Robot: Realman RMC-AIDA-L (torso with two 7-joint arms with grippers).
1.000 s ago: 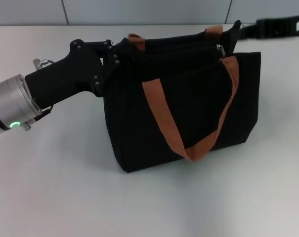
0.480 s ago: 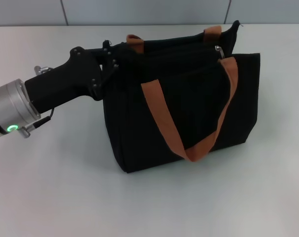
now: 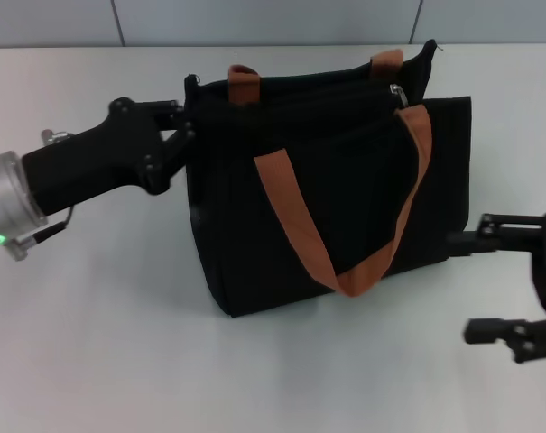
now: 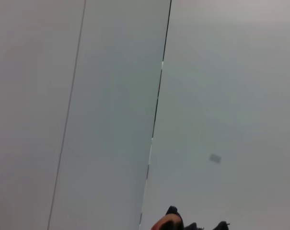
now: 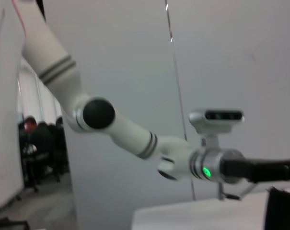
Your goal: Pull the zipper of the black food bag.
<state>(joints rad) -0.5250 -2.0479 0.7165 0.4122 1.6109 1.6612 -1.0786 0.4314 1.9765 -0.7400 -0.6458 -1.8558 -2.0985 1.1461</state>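
Observation:
The black food bag [image 3: 345,207] stands upright in the middle of the table, with its orange-brown strap handles [image 3: 295,221] hanging down its front. The silver zipper pull [image 3: 401,93] sits at the right end of the track on the bag's rim. My left gripper [image 3: 184,122] is at the bag's upper left corner, black against the black fabric. My right gripper [image 3: 462,287] is open and empty, low beside the bag's lower right corner, clear of the zipper. The left wrist view shows only a bit of strap [image 4: 164,224].
The white table [image 3: 119,343] stretches in front of and to the left of the bag. A grey panelled wall [image 3: 273,18] runs behind it. The right wrist view shows my left arm [image 5: 135,139] and the bag's edge [image 5: 279,211].
My right gripper has left the far right end of the bag and now sits low at the right front. My left gripper has drawn back to the left, and the bag has shifted slightly left.

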